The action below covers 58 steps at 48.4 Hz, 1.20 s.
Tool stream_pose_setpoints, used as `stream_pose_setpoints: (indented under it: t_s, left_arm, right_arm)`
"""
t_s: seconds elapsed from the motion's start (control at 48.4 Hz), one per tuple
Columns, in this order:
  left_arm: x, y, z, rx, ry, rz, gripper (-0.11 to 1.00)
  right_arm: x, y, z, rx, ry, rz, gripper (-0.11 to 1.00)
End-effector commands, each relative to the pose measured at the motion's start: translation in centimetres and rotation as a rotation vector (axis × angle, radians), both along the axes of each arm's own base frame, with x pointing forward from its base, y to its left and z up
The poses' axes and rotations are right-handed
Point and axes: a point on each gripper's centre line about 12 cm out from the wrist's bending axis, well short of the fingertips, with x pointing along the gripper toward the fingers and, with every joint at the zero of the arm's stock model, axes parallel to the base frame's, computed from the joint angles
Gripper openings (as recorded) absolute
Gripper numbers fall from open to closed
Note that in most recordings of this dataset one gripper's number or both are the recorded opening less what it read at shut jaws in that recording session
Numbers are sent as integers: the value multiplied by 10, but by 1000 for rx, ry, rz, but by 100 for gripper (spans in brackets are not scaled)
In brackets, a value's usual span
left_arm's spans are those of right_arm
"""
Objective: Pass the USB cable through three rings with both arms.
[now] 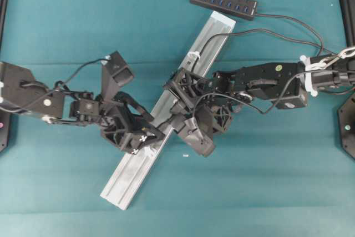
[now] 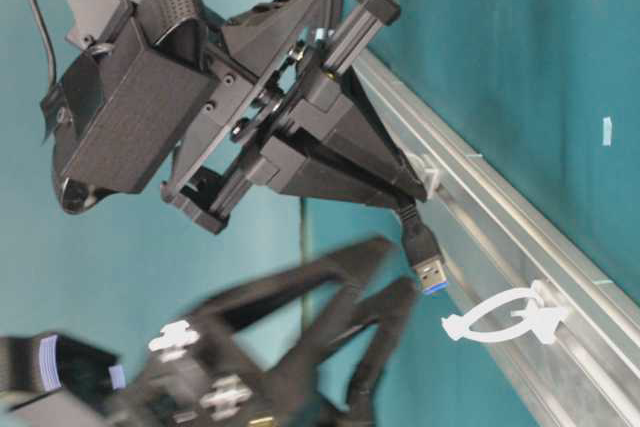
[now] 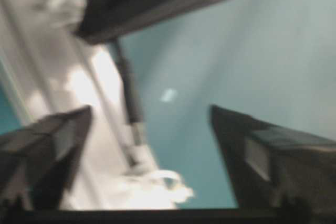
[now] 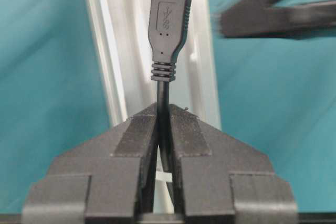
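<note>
I had the right gripper (image 4: pixel 163 129) pinched tight on the USB cable (image 4: pixel 164 98), just behind the plug's ribbed collar, so the plug stuck out straight ahead of the fingertips over the silver rail (image 4: pixel 121 51). From table level the plug (image 2: pixel 426 265) hung off the gripper's tip, its blue-tongued end close beside one white ring (image 2: pixel 500 319), with another ring (image 2: pixel 426 173) against the gripper itself. The left gripper (image 3: pixel 152 145) stood spread wide, holding nothing; the plug lay between its fingers (image 3: pixel 52 145), touching neither.
</note>
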Motion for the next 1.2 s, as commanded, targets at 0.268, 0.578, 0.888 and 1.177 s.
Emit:
stream_pose_setpoints:
  t_s: [0.268, 0.578, 0.888, 1.177]
  left_arm:
    - [-36, -30, 49, 2, -34, -96, 87]
    - [-66, -50, 42, 25, 135, -170, 87]
    - [-69, -62, 39, 19, 138, -206, 86]
    - [-70, -65, 25, 15, 156, -212, 86]
  right_arm:
    - [8, 9, -1, -14, -2, 43, 9]
    - [10, 20, -2, -15, -2, 70, 9]
    - [16, 21, -2, -17, -10, 73, 9]
    - [22, 30, -2, -15, -13, 93, 9]
